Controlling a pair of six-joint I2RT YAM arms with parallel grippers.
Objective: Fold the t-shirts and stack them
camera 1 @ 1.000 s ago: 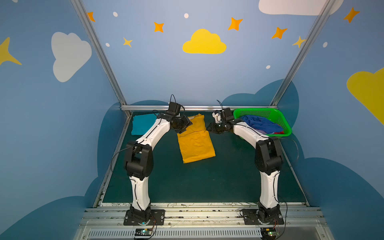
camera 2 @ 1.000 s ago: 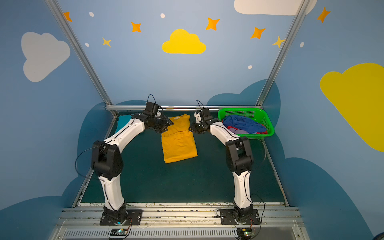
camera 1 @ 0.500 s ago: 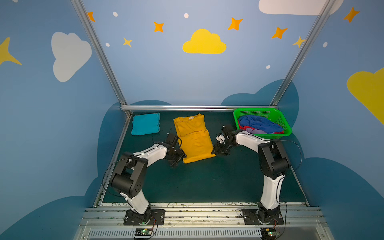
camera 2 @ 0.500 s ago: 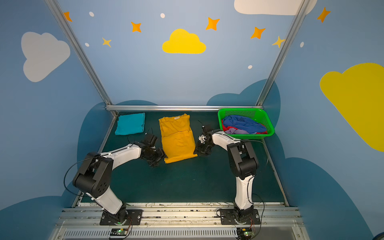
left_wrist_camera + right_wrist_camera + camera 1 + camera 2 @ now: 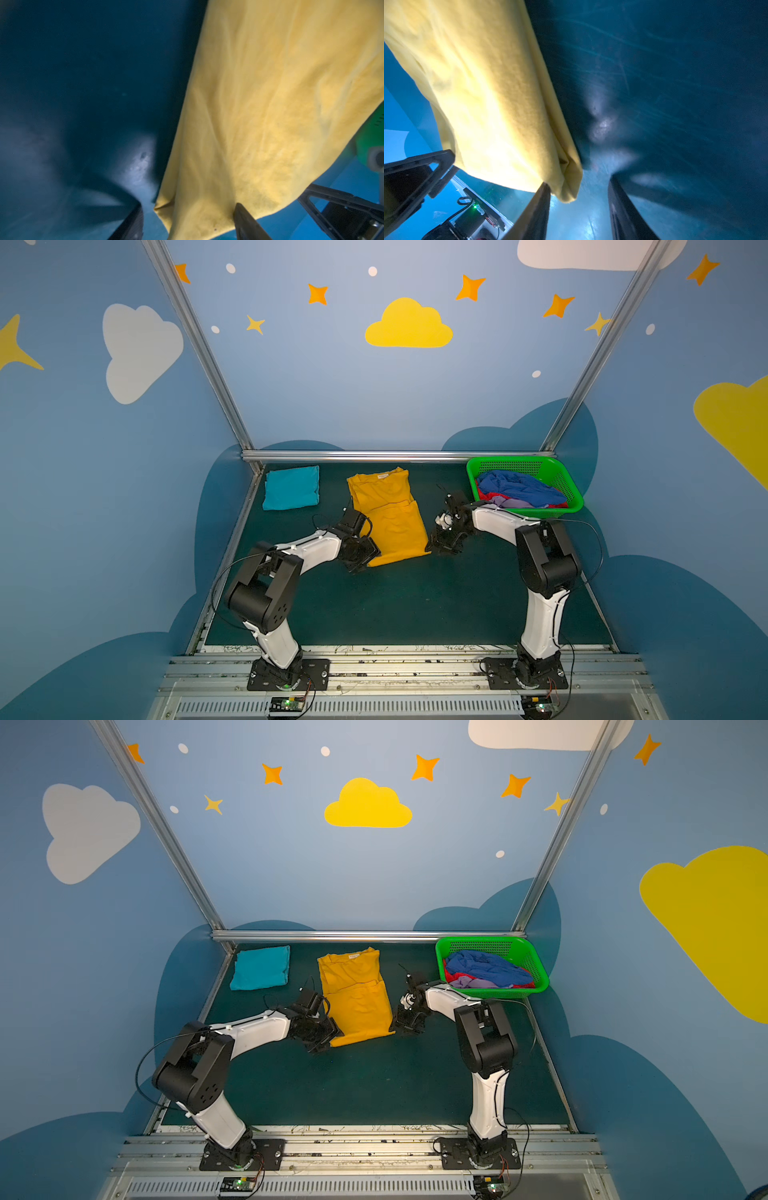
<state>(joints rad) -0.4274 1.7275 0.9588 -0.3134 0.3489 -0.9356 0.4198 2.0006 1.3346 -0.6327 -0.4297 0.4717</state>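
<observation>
1. Yellow item: the mustard-yellow t-shirt (image 5: 388, 522) lies flat on the dark green mat (image 5: 415, 597) at the centre of both top views. It is a long narrow strip, collar toward the upper edge of the mat, a folded edge toward the lower.
2. The teal t-shirt (image 5: 291, 488) sits folded at the upper left of the mat, well apart. The blue, red and lavender t-shirts (image 5: 519, 489) are heaped in the green basket (image 5: 569, 493) at the upper right.
3. Your left gripper (image 5: 361, 560) is at the folded edge's lower-left corner. The left wrist view shows its jaws apart, with the cloth corner lying between them and not pinched.
4. Your right gripper (image 5: 440, 545) is at the lower-right corner. Its jaws are also parted, one finger touches the cloth edge, and the folded corner reaches into the gap. It holds nothing.
5. Judgement: the crosswise fold of the yellow shirt is in hand, and the grasp on the folded edge's corners is not yet made.
6. The next move calls for both grippers to close on every layer, lift level together, and carry the folded edge to the collar. An uneven lift would likely skew the fold.
</observation>
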